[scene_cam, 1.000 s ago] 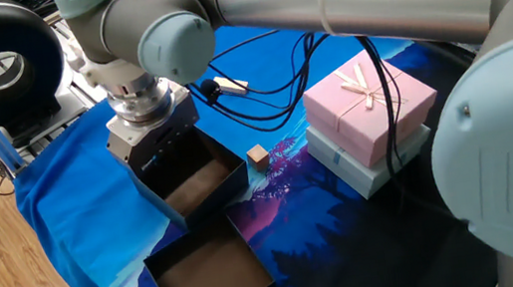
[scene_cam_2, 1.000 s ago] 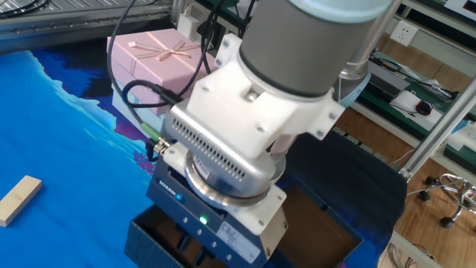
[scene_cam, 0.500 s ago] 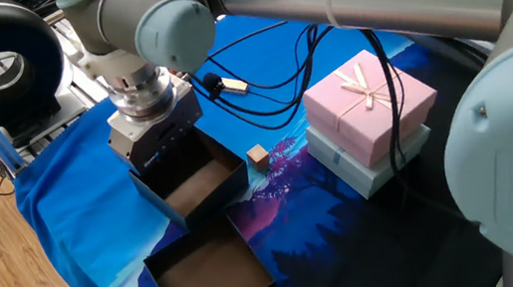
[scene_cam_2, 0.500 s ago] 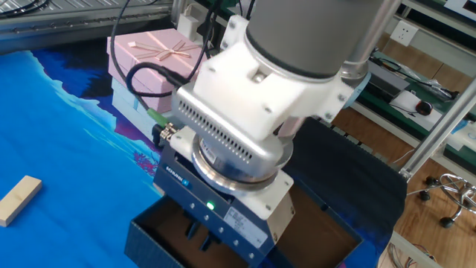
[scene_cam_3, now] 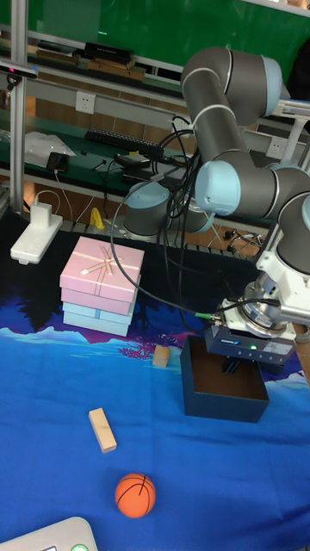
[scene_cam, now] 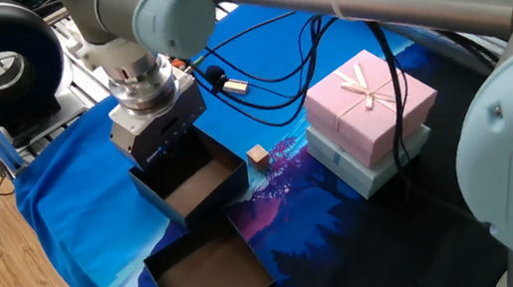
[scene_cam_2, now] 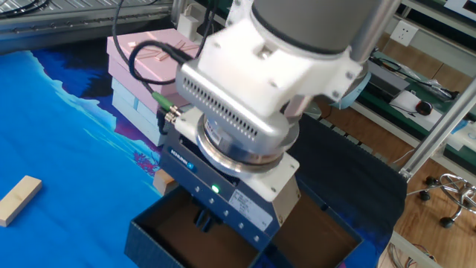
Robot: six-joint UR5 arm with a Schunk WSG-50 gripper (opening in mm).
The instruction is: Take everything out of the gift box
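- The gripper (scene_cam_2: pixel 202 220) fingertips are mostly hidden by the wrist housing, but the jaws are nearly closed.
- Part of the gift box (scene_cam: pixel 206 199) floor is covered by the arm.
- The gift box is cut off by the bottom edge in the other fixed view.

Your gripper (scene_cam_2: pixel 202 220) is lifting up out of the gift box (scene_cam_2: pixel 167 234); its fingers are showing more above the brown floor; the arm's wrist is rising and sliding a little toward the pink box (scene_cam_2: pixel 149 56).
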